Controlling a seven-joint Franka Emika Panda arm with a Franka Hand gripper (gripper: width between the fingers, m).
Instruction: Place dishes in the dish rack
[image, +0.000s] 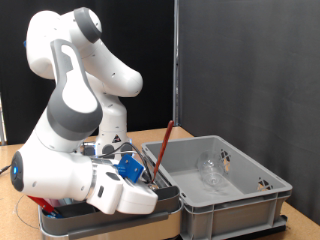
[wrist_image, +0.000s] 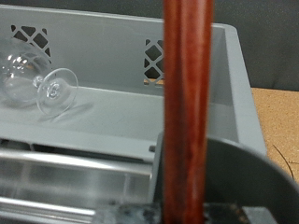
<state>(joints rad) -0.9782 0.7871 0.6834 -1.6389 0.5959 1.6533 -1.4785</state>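
My gripper (image: 152, 183) sits low over the dish rack (image: 165, 207) at the exterior view's bottom left, shut on a thin red-handled utensil (image: 166, 145) that sticks up at a slant. In the wrist view the red handle (wrist_image: 187, 84) runs straight through the middle, down to the gripper (wrist_image: 187, 211). Silver rack wires (wrist_image: 65, 163) lie just below it. A clear stemmed glass (wrist_image: 33, 79) lies on its side inside the grey plastic crate (wrist_image: 234, 84), apart from the gripper. The same glass (image: 212, 170) shows faintly on the crate floor. The arm hides most of the rack.
The deep grey crate (image: 230, 195) stands right beside the rack, at the exterior view's right. A wooden table (image: 140, 135) carries both. A dark rounded shape (wrist_image: 238, 182) lies close to the gripper; I cannot tell what it is. Black curtains hang behind.
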